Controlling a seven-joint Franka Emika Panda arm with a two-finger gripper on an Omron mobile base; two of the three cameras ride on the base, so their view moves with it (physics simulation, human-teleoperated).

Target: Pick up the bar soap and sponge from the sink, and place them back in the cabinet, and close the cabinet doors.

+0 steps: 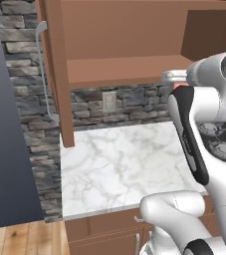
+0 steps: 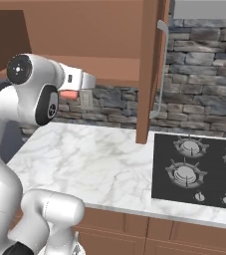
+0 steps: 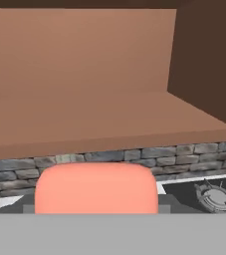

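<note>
I have the bar soap (image 3: 96,188) pinched in the gripper (image 2: 74,92), jaws part-closed on it, raised just in front of the cabinet (image 3: 84,74) and level with its bare shelf (image 3: 99,119). Both cabinet doors (image 2: 152,69) stand open. By my reading the soap awaits placing; sponge and door-closing remain.
</note>
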